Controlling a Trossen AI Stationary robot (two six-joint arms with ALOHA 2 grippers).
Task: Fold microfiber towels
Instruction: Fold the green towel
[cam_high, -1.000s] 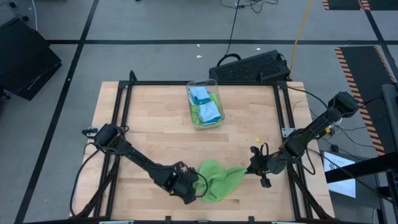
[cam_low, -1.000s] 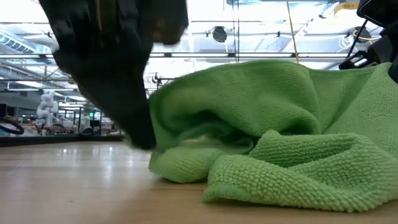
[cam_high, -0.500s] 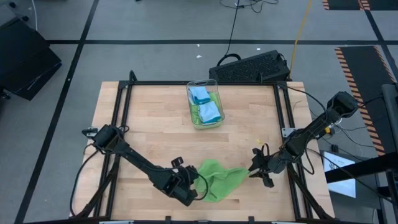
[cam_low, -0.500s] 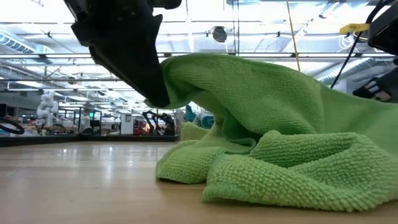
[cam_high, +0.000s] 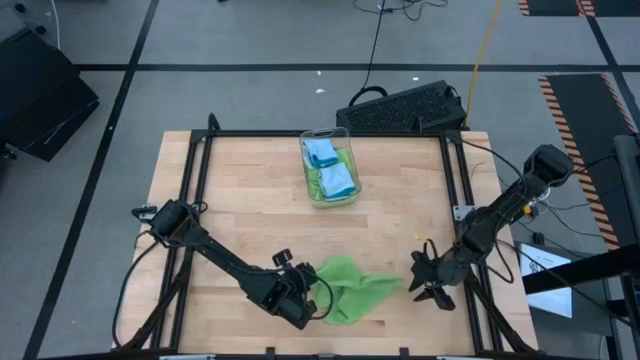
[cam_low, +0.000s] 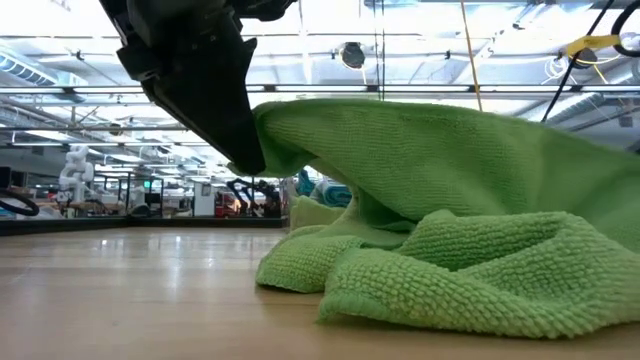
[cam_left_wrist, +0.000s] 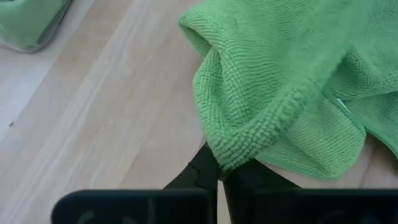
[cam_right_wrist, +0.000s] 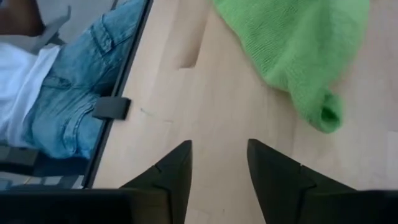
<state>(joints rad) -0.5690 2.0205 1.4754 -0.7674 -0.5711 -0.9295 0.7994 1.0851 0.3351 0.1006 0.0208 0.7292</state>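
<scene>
Wooden planks make up the table (cam_high: 250, 200), ringed by a black frame. Near its front edge lies 1 lime green towel (cam_high: 352, 288), rumpled, one edge lifted off the wood and the rest heaped under it. Pinching that raised edge is the left gripper (cam_high: 312, 300), its 2 fingers (cam_left_wrist: 208, 168) closed tight on a fold of the cloth. Just beside the towel's far corner sits the right gripper (cam_high: 420, 278), its fingers (cam_right_wrist: 177, 168) spread apart over bare wood, holding nothing and clear of the towel. Well apart, toward the back of the table, a clear bin (cam_high: 330, 167) holds more towels (blue and green, bunched together). Past the table edge, someone's jeans (cam_right_wrist: 68, 93) show.
</scene>
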